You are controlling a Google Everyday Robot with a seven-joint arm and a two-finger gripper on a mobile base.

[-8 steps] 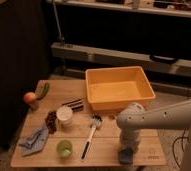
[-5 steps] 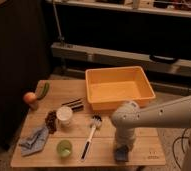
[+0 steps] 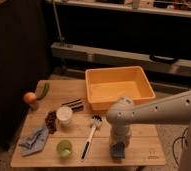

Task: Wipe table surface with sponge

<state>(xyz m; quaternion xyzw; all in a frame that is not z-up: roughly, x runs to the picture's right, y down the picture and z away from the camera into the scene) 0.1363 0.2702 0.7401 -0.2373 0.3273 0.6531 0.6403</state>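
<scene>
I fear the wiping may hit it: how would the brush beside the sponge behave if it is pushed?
The brush lies flat on the table, left of the gripper, which is above the table. Its thin handle looks stiff and light, so it would probably slide, not bend. Pushed at the handle end, it likely swings around its wider head.

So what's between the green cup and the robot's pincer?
A long-handled brush lies there on the table, seen in the camera view. The pincer is above the table.
</scene>
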